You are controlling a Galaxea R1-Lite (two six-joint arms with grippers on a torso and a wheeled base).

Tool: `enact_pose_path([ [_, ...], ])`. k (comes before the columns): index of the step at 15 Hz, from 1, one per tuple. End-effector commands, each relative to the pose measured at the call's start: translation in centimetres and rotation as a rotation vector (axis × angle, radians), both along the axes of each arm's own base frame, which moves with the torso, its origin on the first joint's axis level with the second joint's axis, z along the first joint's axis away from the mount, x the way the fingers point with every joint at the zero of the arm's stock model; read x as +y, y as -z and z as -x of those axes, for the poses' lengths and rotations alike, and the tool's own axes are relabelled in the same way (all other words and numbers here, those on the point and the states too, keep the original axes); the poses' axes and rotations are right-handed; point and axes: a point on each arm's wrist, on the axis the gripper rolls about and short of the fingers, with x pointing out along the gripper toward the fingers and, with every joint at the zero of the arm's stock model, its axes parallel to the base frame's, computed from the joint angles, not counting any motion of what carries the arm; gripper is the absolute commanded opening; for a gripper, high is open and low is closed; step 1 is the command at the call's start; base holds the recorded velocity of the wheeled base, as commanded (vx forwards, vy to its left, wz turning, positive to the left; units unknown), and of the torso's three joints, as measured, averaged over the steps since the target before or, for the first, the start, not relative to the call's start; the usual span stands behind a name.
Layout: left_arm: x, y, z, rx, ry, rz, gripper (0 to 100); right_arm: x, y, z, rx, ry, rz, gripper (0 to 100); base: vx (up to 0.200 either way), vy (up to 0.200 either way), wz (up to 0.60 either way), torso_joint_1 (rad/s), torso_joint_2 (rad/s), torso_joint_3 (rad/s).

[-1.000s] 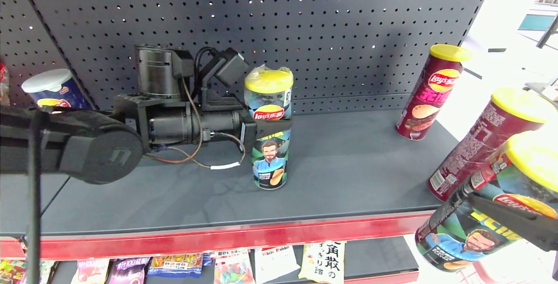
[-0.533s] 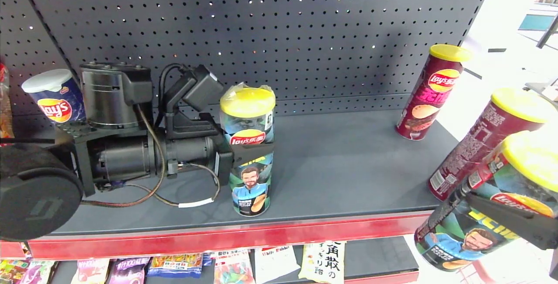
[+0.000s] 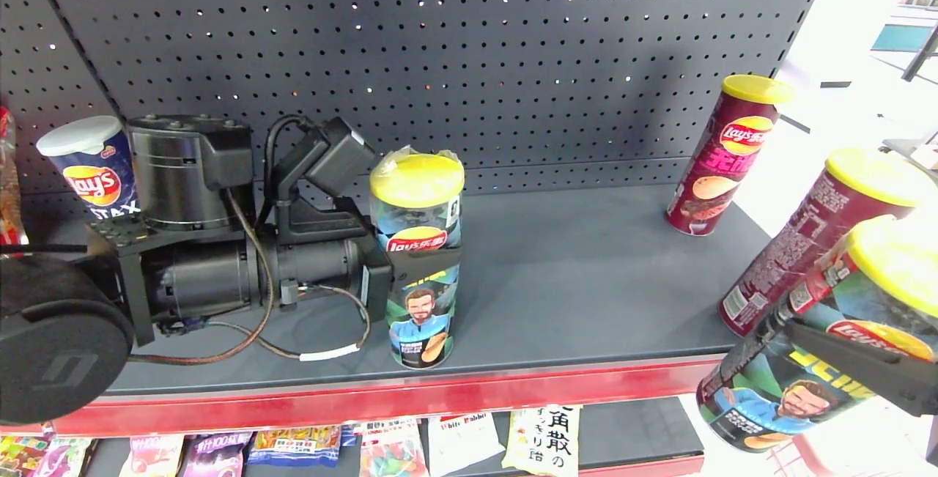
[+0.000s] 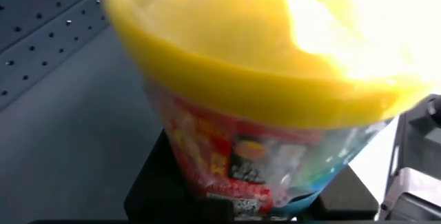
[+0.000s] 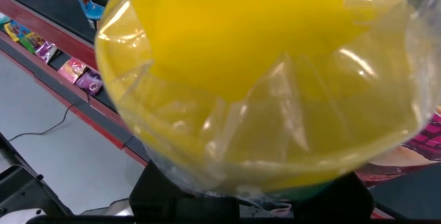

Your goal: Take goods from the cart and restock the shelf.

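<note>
Your left tool (image 3: 432, 261) is clamped across the middle of a green can (image 3: 418, 294) with a yellow lid, one finger crossing its front. The can stands upright at the front edge of the shelf (image 3: 586, 294), left of the middle, its base just behind the red lip (image 3: 513, 385). You cannot tell whether the base rests on the board. The left wrist view looks down on the lid and label (image 4: 241, 148).

Your right tool (image 3: 813, 349) grips a second green can (image 3: 777, 404), tilted, past the shelf's right end, with its base showing below the line of the front edge. Its plastic-wrapped yellow lid (image 5: 262, 79) faces the right wrist camera.

To the right of the first can the board is open gray surface as far as a maroon can (image 3: 722, 154), which leans near the back right corner close to the pegboard (image 3: 513, 59). A second maroon can (image 3: 806, 242) stands tilted by the right end, just above the can in your right tool. You cannot tell what carries it.

A blue can (image 3: 95, 169) with a white lid sits at the back left, behind the left arm. Snack packets (image 3: 381, 448) hang below the front edge.
</note>
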Motion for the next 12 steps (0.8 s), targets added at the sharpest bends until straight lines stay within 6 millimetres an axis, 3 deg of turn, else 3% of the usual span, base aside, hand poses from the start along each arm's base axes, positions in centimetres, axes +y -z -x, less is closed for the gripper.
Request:
enact_pose_path([
  [1, -0.3, 0.0, 0.2, 0.009, 0.009, 0.011, 0, 0.0, 0.0, -0.1, 0.002, -0.001, 0.001, 0, 0.000, 0.000, 0.00, 0.000, 0.00, 0.000],
  [12, -0.2, 1.1, 0.6, 0.020, -0.006, 0.019, 0, 0.1, -0.3, -0.2, -0.003, -0.001, 0.000, 0, 0.000, 0.000, 0.00, 0.000, 0.00, 0.000],
])
